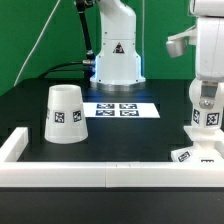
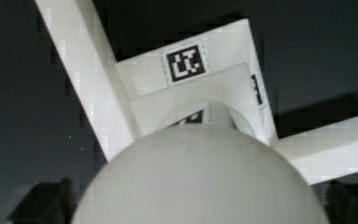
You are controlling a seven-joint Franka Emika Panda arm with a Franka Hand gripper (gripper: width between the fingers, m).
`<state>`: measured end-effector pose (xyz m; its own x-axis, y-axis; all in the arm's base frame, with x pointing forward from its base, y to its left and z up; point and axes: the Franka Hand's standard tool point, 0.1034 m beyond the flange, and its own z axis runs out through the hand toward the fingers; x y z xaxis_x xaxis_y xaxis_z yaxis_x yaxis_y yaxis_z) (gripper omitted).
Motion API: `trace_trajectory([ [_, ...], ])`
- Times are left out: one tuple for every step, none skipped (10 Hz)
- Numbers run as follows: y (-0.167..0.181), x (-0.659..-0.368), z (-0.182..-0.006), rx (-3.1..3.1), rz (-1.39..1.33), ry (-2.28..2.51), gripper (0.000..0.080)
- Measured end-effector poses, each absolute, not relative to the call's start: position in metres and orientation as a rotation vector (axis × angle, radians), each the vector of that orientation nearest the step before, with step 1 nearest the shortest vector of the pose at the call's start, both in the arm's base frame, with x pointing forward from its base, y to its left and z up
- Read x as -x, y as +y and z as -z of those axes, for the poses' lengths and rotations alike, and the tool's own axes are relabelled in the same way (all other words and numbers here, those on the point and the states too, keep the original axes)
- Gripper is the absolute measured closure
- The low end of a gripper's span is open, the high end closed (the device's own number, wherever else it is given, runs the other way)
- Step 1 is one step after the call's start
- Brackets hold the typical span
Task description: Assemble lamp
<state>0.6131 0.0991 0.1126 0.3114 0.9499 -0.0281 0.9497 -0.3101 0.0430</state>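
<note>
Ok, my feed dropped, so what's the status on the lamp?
Pincer shut on bulb. Bulb over base, seating unclear. Shade standing apart, nothing in the way.

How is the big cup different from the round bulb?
The shade is bigger than the bulb. The shade has sloped sides and a flat top; the bulb is rounded. The shade stands alone on the exterior view's left; the bulb is on its right. Both are white.
</note>
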Motion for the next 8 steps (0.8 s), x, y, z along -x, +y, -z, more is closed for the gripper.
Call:
trace_trajectory([
  [0.099, -0.6131, -0.1126, -2.507, -0.004, 1.807, 0.0224],
  [0.0988, -0.6131, -0.1125, -2.521, -0.005, 1.787, 0.0223],
  [0.0981, -0.6132, -0.1125, -2.523, -0.005, 1.785, 0.0223],
  [0.0968, -0.6136, -0.1128, -2.619, -0.017, 1.654, 0.0223],
  [0.0965, -0.6128, -0.1124, -2.713, -0.026, 1.5, 0.0223],
  [0.0966, -0.6122, -0.1122, -2.772, -0.036, 1.391, 0.0223],
  [0.0963, -0.6114, -0.1121, -2.839, -0.05, 1.268, 0.0223],
  [0.0965, -0.6113, -0.1118, -2.917, -0.068, 1.103, 0.0223],
])
